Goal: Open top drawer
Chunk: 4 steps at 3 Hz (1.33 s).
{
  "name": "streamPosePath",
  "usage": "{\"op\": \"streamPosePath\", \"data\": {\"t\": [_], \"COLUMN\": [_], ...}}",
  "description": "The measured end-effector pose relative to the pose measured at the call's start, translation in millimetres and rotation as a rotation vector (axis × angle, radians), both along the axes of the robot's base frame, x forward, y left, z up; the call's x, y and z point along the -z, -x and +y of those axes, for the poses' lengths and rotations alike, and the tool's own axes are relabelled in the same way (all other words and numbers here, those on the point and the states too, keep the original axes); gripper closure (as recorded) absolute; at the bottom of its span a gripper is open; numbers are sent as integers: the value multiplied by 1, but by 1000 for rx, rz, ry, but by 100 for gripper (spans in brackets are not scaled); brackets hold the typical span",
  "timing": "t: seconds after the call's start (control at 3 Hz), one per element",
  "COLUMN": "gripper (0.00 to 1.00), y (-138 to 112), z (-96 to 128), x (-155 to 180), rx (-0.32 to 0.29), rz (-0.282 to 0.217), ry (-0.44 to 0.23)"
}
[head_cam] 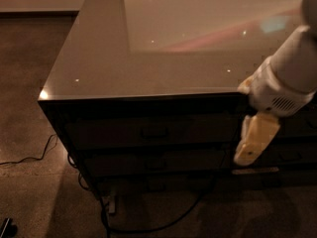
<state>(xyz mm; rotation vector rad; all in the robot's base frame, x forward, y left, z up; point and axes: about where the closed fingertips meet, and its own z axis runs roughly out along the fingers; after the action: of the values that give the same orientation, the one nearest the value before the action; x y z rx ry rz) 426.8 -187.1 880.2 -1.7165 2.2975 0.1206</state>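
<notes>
The top drawer is the upper dark front of a low cabinet, just under its glossy top. Its small rectangular handle is faintly visible at the centre, and the front sits flush with the cabinet. My gripper hangs down from the white arm at the right. It is in front of the drawer fronts, level with the top and second drawers and well to the right of the handle. It holds nothing that I can see.
Two more dark drawer fronts lie below the top one. A pale strip shows low at the right. Cables run on the floor at the left and under the cabinet. A small dark object lies at the bottom left.
</notes>
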Motion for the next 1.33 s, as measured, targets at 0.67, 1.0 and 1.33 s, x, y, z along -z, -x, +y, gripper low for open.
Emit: {"op": "streamPosePath", "data": {"t": [0.67,1.0,1.33], "gripper": [0,0,0], "y": [-16,-15,-28], "z": [33,36,56], "x": [114,122,136], "rx": [1,-3,-26], "rz": [88,79,62], "ry": [-85,-92,-167]}}
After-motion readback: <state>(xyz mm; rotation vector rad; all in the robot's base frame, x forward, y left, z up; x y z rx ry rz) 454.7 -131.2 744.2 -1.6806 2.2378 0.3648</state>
